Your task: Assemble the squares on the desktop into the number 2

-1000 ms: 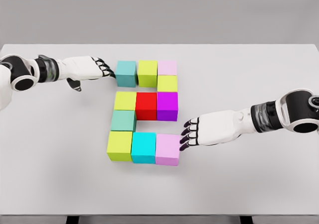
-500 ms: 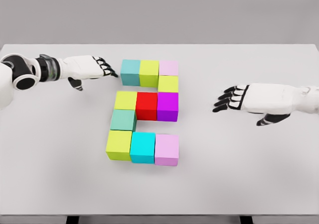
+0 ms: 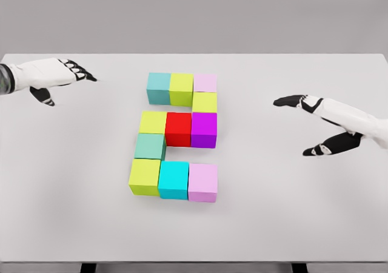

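Head view, the only one given. The landmark is the glossy red cube point(image 3: 178, 128) near the middle of the flat white tabletop point(image 3: 303, 224). It sits in the centre of a middle row: a lime-yellow cube point(image 3: 152, 122) touches it on the left, a vivid magenta cube point(image 3: 204, 129) on the right.

Above the magenta cube stands a second lime-yellow cube point(image 3: 204, 102), and above that a pale pink cube point(image 3: 205, 82). From that pink cube, the top row runs left through a yellow-green cube point(image 3: 181, 88) to a teal cube point(image 3: 159, 87), above and left of the red cube.

Below the left-hand lime cube comes a sea-green cube point(image 3: 150, 146), then a larger-looking lime cube point(image 3: 145, 176). From there the bottom row runs right: a bright cyan cube point(image 3: 174, 179), directly below the red cube, and a lilac cube point(image 3: 203, 182). Neighbours touch or nearly touch, so the blocks read as a digit 2; the figure looks complete.

The left hand point(image 3: 51, 73) hovers well up and left of the red cube, apart from the teal cube, fingers extended and relaxed, holding nothing. The right hand point(image 3: 330, 118) hangs well to the right of the red cube, fingers spread, thumb lowered, also empty. Both stand away from the figure, probably so as not to nudge it.

No containers are in view.
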